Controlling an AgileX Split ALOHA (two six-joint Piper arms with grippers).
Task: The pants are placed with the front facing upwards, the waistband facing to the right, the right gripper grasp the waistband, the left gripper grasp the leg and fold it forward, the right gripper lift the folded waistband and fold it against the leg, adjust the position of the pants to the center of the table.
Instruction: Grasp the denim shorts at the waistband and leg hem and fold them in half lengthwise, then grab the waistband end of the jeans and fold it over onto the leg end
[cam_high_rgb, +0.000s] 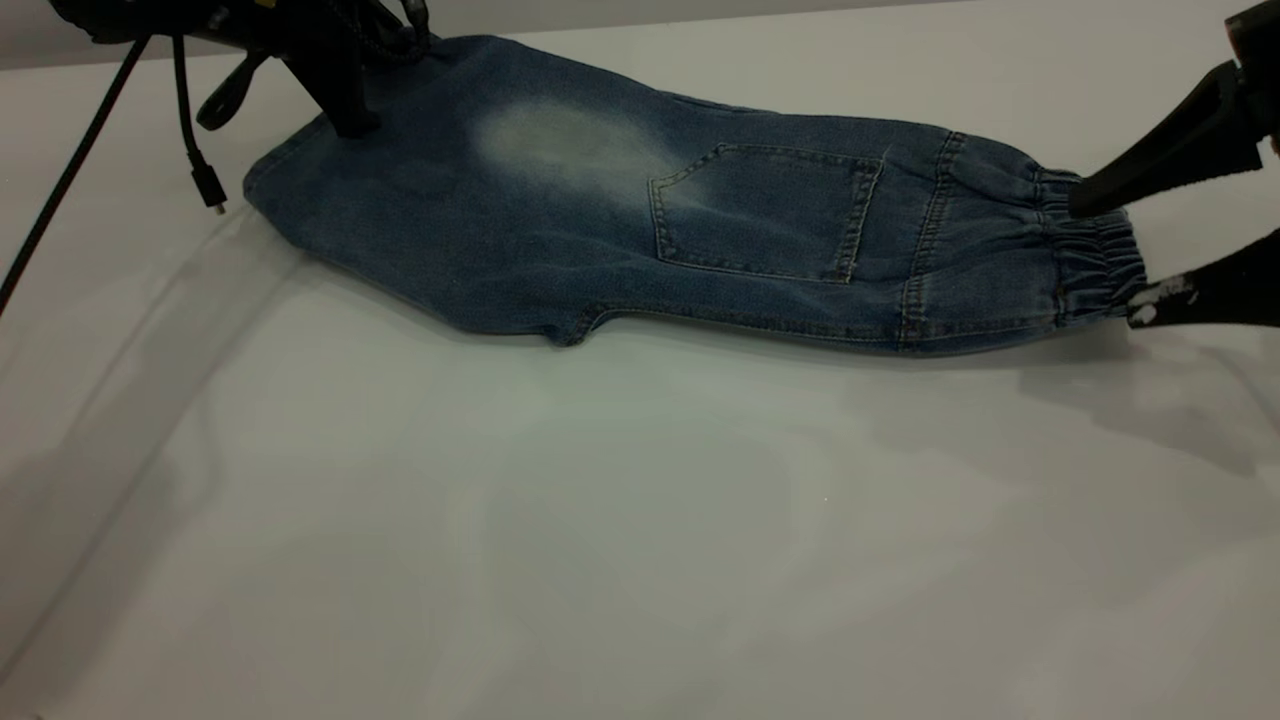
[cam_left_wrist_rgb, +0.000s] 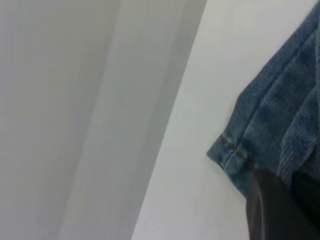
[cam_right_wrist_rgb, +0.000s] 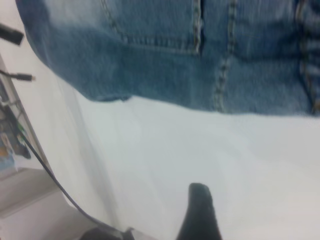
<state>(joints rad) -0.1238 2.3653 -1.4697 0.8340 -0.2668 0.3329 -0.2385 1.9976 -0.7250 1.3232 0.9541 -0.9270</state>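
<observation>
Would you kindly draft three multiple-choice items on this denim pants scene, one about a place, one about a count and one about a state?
1. Where in the exterior view is the waistband of the pants?
A. right end
B. left end
C. folded underneath

2. How many patch pockets show on the pants?
A. none
B. one
C. three

3. How does the right gripper stand?
A. shut and far from the pants
B. open, fingers at the waistband
C. holding the pants in the air

Answers:
1 A, the gathered band lies at the right end.
2 B, one stitched pocket shows.
3 B, its two fingers are spread at the band, and the pants lie flat on the table.
</observation>
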